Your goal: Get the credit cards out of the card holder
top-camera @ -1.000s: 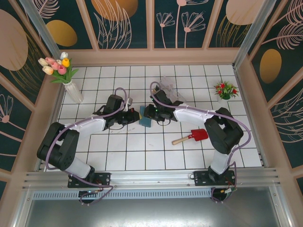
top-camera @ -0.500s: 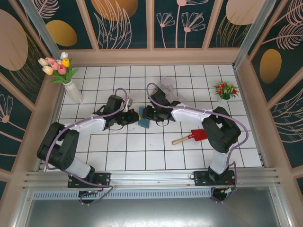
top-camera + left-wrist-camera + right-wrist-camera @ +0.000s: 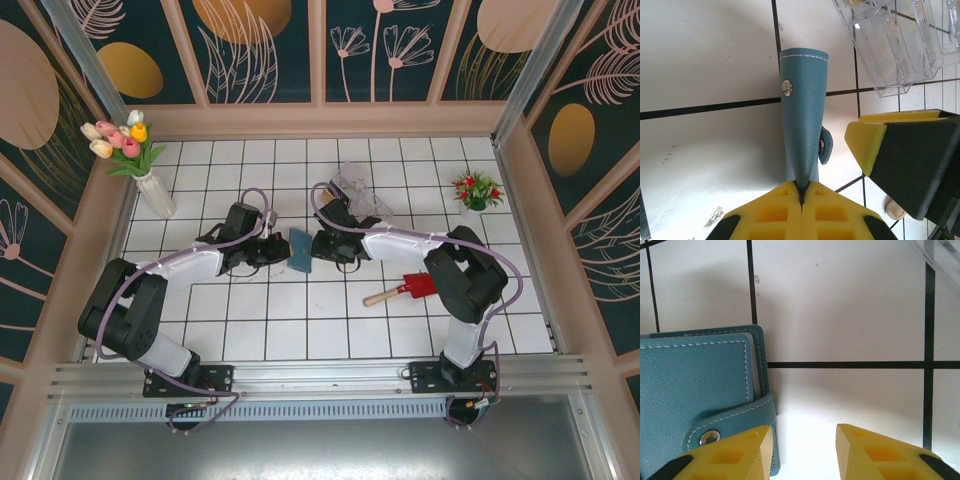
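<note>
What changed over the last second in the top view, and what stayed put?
The right gripper edged slightly away from the left gripper, its jaws open beside the card holder. The card holder shifted slightly left and now shows more of its flat face from above. The left gripper stayed shut on the holder's edge. The toy shovel and clear box did not move.

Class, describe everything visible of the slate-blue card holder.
The slate-blue leather-look card holder has pale stitching and a side tab with a metal snap stud. It is folded, held at a tilt over the white tiles, pinched at one end by the shut yellow-fingered left hand. The open right hand sits beside it.
</note>
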Controlling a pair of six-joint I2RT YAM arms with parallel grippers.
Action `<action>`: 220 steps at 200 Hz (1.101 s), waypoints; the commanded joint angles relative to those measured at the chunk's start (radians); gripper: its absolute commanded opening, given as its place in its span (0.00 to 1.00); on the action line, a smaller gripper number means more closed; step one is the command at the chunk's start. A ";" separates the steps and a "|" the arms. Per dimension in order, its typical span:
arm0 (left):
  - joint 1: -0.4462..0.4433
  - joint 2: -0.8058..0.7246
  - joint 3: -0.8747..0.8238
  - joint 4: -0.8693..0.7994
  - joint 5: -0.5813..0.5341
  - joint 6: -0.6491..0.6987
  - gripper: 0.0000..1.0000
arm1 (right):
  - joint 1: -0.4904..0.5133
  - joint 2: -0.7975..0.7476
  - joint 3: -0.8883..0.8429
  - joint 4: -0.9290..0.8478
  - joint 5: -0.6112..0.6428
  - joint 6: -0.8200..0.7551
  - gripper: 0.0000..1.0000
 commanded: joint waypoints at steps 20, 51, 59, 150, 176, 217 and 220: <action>0.001 -0.015 0.028 -0.011 0.017 0.019 0.00 | -0.003 -0.068 0.005 0.103 -0.101 -0.036 0.41; 0.001 -0.013 0.031 -0.009 0.029 0.020 0.00 | -0.001 -0.027 0.021 0.162 -0.214 -0.021 0.38; 0.001 -0.012 0.033 -0.009 0.032 0.022 0.00 | -0.001 -0.018 0.022 0.169 -0.227 -0.014 0.36; 0.001 -0.004 0.039 -0.003 0.063 0.018 0.00 | 0.000 0.042 0.051 0.102 -0.190 0.006 0.29; 0.001 -0.002 0.042 -0.012 0.049 0.014 0.00 | -0.001 0.046 0.065 0.055 -0.135 0.013 0.22; 0.001 -0.001 0.042 -0.028 0.016 0.016 0.00 | 0.000 0.038 0.059 0.020 -0.083 0.019 0.10; 0.000 -0.001 0.042 -0.030 0.013 0.016 0.00 | 0.000 0.038 0.058 0.018 -0.077 0.020 0.09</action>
